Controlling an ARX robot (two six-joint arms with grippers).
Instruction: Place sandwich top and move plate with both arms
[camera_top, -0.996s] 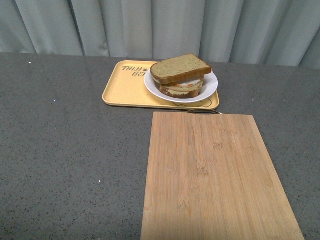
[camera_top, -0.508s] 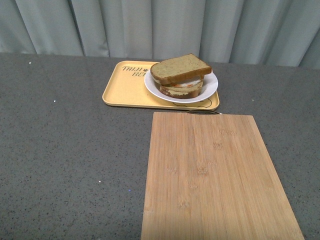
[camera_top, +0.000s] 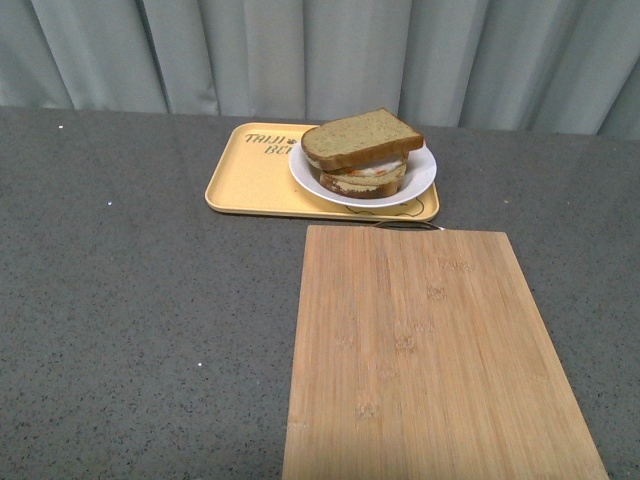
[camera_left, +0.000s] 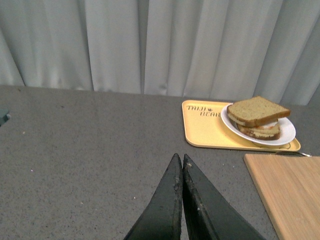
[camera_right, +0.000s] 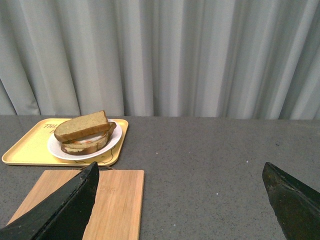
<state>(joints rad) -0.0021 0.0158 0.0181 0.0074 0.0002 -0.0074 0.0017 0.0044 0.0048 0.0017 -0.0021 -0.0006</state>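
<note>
The sandwich top (camera_top: 361, 137), a tan-brown bread slice, lies slightly tilted on the stacked sandwich on the white plate (camera_top: 424, 173). The plate sits on the right end of a yellow tray (camera_top: 250, 180). The bread (camera_left: 258, 110) and plate (camera_left: 286, 135) also show in the left wrist view, and the bread (camera_right: 82, 125) and plate (camera_right: 114, 139) in the right wrist view. Neither arm shows in the front view. My left gripper (camera_left: 179, 158) is shut and empty, over the grey table well short of the tray. My right gripper (camera_right: 180, 169) is open and empty, far from the plate.
A bamboo cutting board (camera_top: 432, 350) lies on the grey table (camera_top: 140, 300) just in front of the tray; it also shows in the left wrist view (camera_left: 290, 190) and the right wrist view (camera_right: 107, 200). A grey curtain (camera_top: 300, 50) hangs behind the table.
</note>
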